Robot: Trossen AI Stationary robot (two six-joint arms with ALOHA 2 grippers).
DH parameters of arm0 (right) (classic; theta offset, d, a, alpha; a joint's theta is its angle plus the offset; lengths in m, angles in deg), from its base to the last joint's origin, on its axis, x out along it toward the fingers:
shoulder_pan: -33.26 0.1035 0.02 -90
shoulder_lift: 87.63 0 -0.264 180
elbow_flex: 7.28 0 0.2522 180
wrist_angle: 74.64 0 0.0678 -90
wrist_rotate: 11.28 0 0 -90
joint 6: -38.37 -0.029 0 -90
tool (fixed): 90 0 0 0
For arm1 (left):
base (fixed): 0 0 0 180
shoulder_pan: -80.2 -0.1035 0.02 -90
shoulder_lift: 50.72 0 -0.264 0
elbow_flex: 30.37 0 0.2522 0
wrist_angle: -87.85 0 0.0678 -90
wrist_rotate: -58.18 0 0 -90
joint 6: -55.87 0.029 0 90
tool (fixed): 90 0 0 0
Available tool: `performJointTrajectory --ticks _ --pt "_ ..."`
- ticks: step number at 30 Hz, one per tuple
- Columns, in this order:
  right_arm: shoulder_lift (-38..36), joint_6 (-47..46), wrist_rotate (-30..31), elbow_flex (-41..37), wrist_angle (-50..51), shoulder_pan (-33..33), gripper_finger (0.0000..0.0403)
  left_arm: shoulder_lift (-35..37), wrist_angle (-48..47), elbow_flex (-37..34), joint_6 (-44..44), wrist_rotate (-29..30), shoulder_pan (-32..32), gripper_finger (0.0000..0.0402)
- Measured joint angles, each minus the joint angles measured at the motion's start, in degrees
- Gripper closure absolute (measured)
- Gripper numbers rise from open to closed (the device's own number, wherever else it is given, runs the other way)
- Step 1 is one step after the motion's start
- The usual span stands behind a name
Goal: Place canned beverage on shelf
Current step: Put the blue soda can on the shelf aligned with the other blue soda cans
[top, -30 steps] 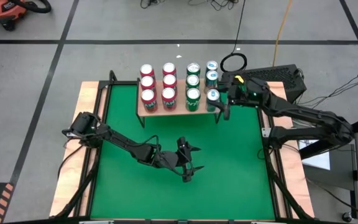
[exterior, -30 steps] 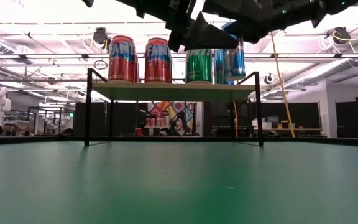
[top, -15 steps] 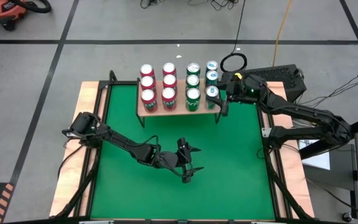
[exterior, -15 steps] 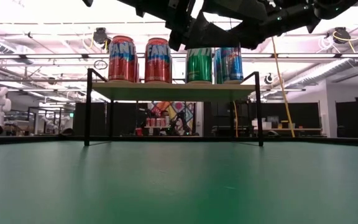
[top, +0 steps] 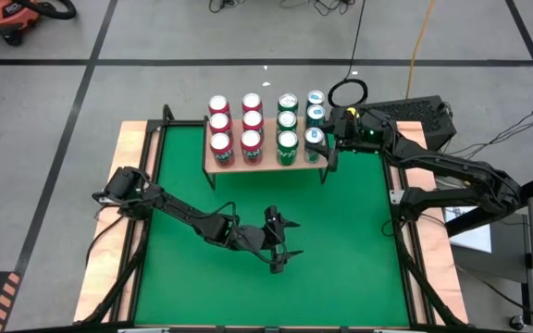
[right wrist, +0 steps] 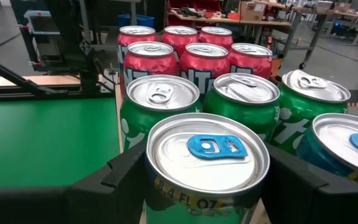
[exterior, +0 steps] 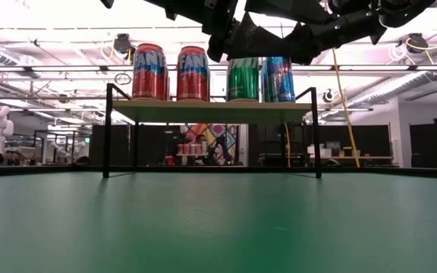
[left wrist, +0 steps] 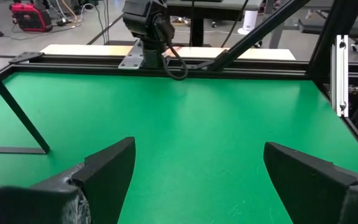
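over shelf (top: 265,163), right gripper (top: 320,148) clasps blue can (top: 315,139).

The shelf (top: 265,163) stands at the far edge of the table (top: 340,250). On the shelf, cans sit in four columns of three. The blue-tab can (top: 315,138) is the shelf's front-right one, with the right gripper (top: 327,143) around it. The left gripper (top: 283,238) hovers over the table, well in front of the shelf.
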Motion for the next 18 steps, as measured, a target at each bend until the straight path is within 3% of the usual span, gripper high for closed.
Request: performJointTrajectory --ticks 18 --pt "-1.3 -0.3 1.9 -0.1 1.1 0.0 0.0136 0.0 -0.2 0.0 0.0 -0.9 0.0 0.0050"
